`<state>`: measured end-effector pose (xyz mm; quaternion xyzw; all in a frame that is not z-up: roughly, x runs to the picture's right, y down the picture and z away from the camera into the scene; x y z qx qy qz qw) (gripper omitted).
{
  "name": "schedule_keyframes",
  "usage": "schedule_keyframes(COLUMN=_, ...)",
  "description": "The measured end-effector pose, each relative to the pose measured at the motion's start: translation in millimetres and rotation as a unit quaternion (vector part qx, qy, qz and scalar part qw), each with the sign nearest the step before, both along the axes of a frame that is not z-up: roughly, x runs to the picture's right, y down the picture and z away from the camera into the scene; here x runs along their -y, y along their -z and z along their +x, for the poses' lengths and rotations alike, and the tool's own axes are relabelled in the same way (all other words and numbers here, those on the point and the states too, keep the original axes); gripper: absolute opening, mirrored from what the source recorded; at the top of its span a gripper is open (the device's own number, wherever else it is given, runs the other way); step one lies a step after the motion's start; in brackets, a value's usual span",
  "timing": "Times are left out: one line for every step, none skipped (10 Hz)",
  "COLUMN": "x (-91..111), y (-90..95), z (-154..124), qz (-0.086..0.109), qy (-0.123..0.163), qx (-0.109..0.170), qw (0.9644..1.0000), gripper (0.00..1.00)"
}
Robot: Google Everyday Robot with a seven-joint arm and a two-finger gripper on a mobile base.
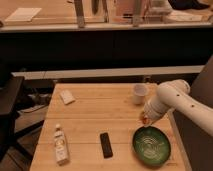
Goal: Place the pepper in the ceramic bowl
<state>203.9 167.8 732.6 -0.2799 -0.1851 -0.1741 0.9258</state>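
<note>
The ceramic bowl [151, 145] is wide, shallow and dark green with pale swirl lines, at the table's front right. A tiny orange-red pepper [144, 120] shows just beyond the bowl's far rim, right under the end of my white arm. My gripper [145, 118] sits at the pepper, mostly hidden by the arm's wrist. I cannot tell whether the pepper rests on the table or is held.
A white cup [139, 93] stands behind the arm at the back right. A black remote-like bar [105, 144] lies left of the bowl. A white bottle [60, 144] lies at the front left. A white packet [67, 97] lies at the back left of the wooden table [95, 115].
</note>
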Motion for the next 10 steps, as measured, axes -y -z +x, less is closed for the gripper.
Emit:
schedule_keyframes(x=-2.0, y=0.4, z=0.2, qz=-0.001, qy=0.001, qx=0.001, qw=1.0, gripper=0.02)
schedule_keyframes(x=-3.8, y=1.1, z=0.5, qz=-0.001, qy=0.003, qx=0.002, qw=1.0, gripper=0.02)
schedule_keyframes(x=-4.6, y=1.6, z=0.4, qz=-0.001, qy=0.004, qx=0.004, qw=1.0, gripper=0.02)
schedule_keyframes(x=-6.1, y=1.8, z=0.5, qz=-0.002, qy=0.005, qx=0.006, qw=1.0, gripper=0.02)
schedule_keyframes(x=-6.6, y=2.2, z=0.2, qz=-0.002, qy=0.007, qx=0.007, qw=0.9999, gripper=0.02)
schedule_keyframes(x=-7.6, y=2.7, z=0.2, qz=-0.003, qy=0.01, qx=0.009, qw=0.9999, gripper=0.02)
schedule_keyframes(x=-8.0, y=3.0, z=0.2, qz=-0.003, qy=0.011, qx=0.01, qw=0.9999, gripper=0.02)
schedule_keyframes(x=-8.7, y=3.4, z=0.1, qz=-0.004, qy=0.013, qx=0.011, qw=0.9998, gripper=0.02)
schedule_keyframes(x=-9.4, y=3.7, z=0.0, qz=-0.004, qy=0.014, qx=0.013, qw=0.9998, gripper=0.02)
schedule_keyframes(x=-10.1, y=4.1, z=0.1, qz=-0.005, qy=0.016, qx=0.014, qw=0.9998, gripper=0.02)
